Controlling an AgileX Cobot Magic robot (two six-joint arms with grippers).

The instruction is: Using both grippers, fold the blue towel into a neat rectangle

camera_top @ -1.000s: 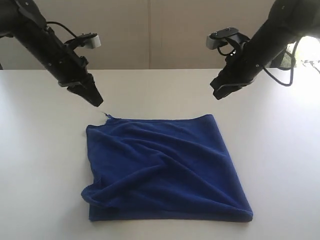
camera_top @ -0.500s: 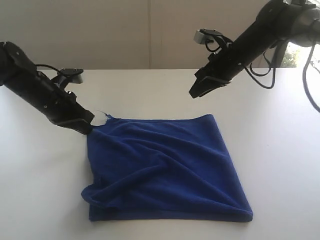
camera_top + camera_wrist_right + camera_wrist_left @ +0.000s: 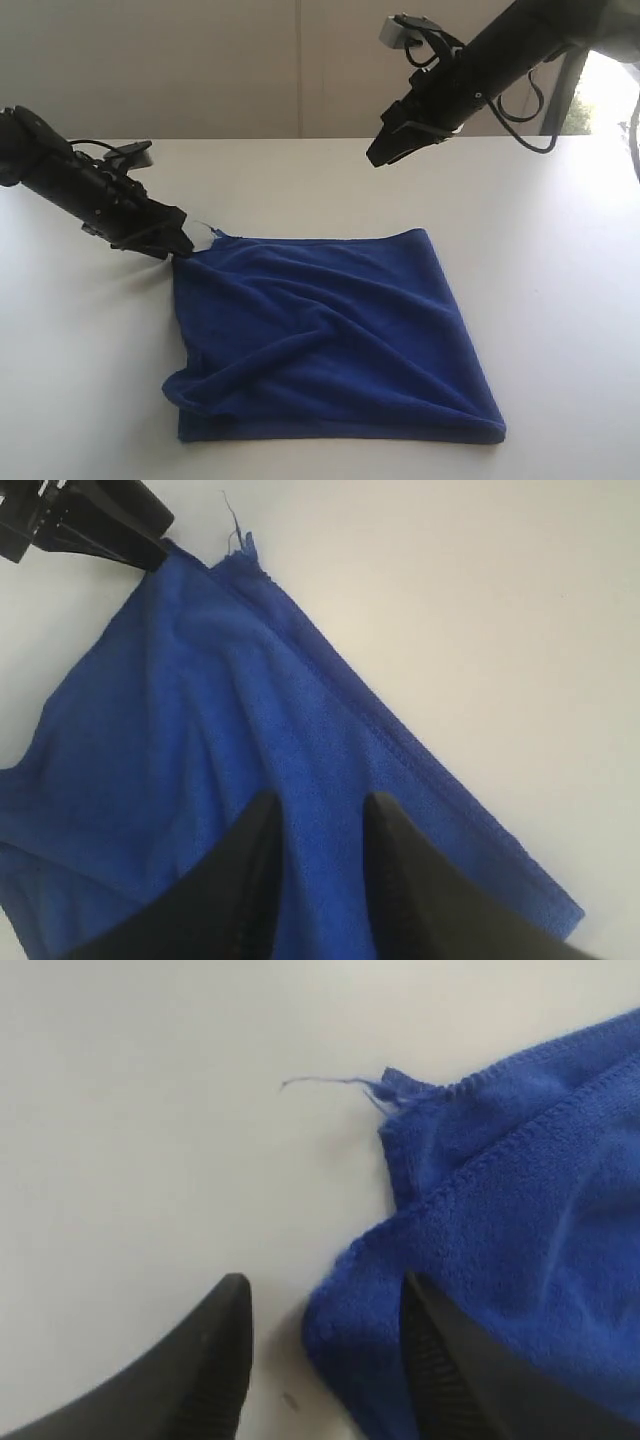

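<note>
The blue towel point(image 3: 330, 330) lies doubled over and wrinkled on the white table point(image 3: 560, 300), its near left corner bunched. My left gripper point(image 3: 178, 245) is down at the towel's far left corner and open. In the left wrist view the towel point(image 3: 520, 1210) bulges into the gap between the fingers of the left gripper point(image 3: 325, 1310), and a loose thread point(image 3: 320, 1082) trails from the corner. My right gripper point(image 3: 378, 155) hangs open in the air beyond the far edge. Its wrist view looks down between the jaws of the right gripper point(image 3: 322, 805) onto the towel point(image 3: 200, 730) far below.
A pale wall point(image 3: 250, 60) rises behind the table. Bright light comes in at the back right point(image 3: 610, 90). Cables point(image 3: 530, 95) loop off the right arm. The left gripper point(image 3: 90, 520) shows in the right wrist view at the towel's corner.
My left arm has dropped from the air to the table and reached the towel's far left corner. The right arm has risen and swung left. The towel has not moved.
</note>
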